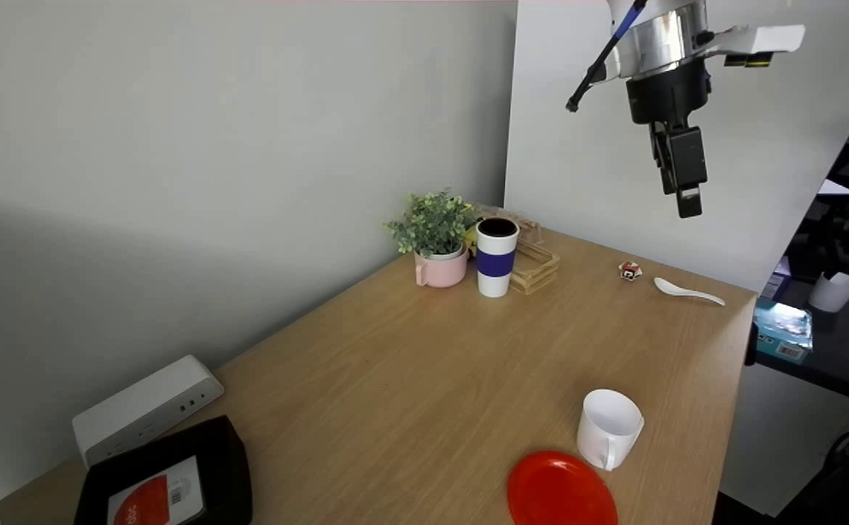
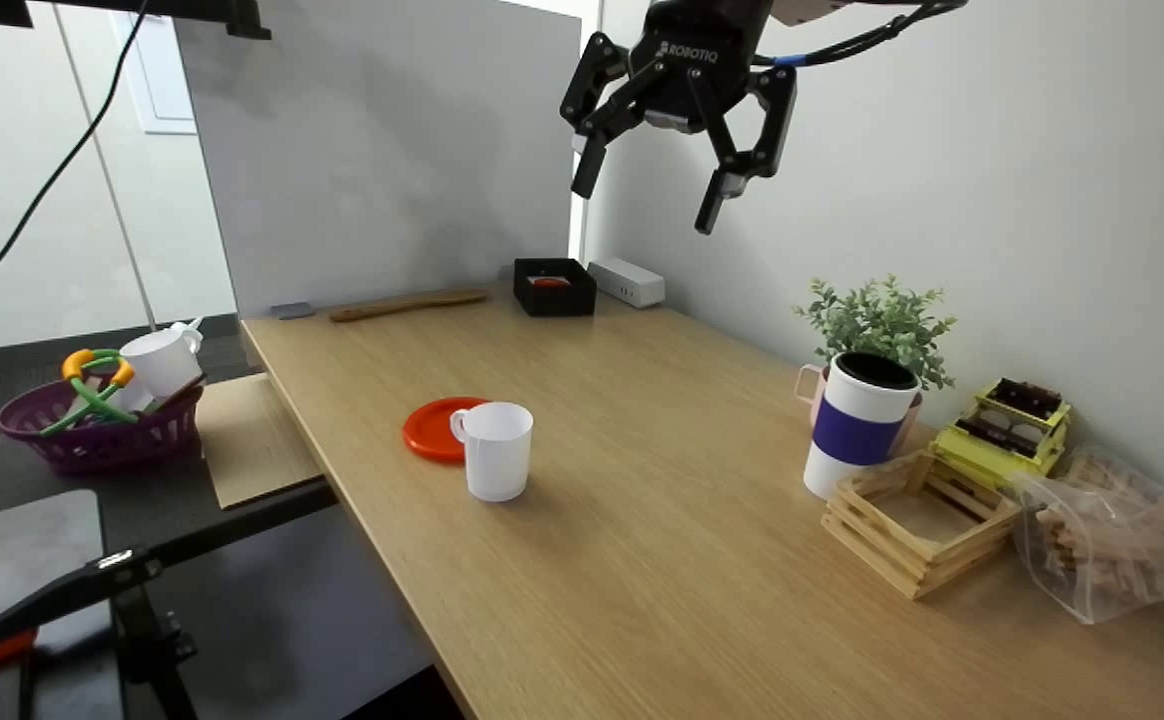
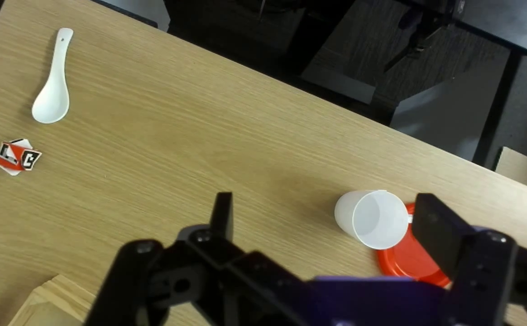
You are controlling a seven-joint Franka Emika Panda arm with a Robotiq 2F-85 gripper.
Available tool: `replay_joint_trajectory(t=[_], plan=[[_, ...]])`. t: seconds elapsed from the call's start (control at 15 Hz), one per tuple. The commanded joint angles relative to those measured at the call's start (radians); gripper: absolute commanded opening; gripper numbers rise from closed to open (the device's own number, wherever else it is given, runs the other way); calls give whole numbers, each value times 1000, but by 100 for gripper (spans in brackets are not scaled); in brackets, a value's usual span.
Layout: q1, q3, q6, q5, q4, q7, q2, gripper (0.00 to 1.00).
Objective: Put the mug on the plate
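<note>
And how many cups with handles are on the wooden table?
2: the white mug beside the red plate, and the pink cup below the plant. Others may be hidden.

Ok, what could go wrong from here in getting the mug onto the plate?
The red plate lies right beside the white mug, so lowering the open jaws around the mug might nudge the plate. The mug's handle is on the plate side and could spoil the grip. Both sit toward one edge of the wood-grain table, so a hard bump might send either off.
</note>
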Motion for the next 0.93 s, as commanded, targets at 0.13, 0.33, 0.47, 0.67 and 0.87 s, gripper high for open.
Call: replay_joint_trajectory(t=[0.13,0.33,0.47,0.67,0.87], plan=[[-10,29,196,-20,-71,14,1,100],[-7,39,413,-6,-171,52,-15,100],[-3,49,521,-3,-228,74,-14,100],[-1,67,632,16,-308,92,-17,100],[-11,97,704,63,-369,33,-19,100]])
